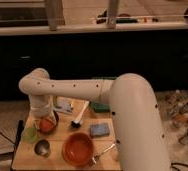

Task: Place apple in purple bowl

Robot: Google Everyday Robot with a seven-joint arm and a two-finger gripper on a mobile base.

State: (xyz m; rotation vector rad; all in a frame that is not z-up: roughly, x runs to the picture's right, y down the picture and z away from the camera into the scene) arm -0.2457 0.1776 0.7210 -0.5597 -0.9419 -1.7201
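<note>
The apple [47, 125] is a small red-orange fruit at the left of the wooden table. It is right under my gripper, at the dark purple bowl [55, 119], whose rim shows only behind and to the right of it. My gripper [44, 118] hangs from the white arm straight down onto the apple and bowl, and it hides most of the bowl. I cannot tell whether the apple rests in the bowl or is held just above it.
A light green cup [29, 134] stands just left of the bowl, with a metal cup [42, 147] in front. A large orange bowl [78, 148], a blue sponge [100, 130], a white-handled brush [80, 117] and a metal utensil [104, 152] lie to the right. The table's left edge is close.
</note>
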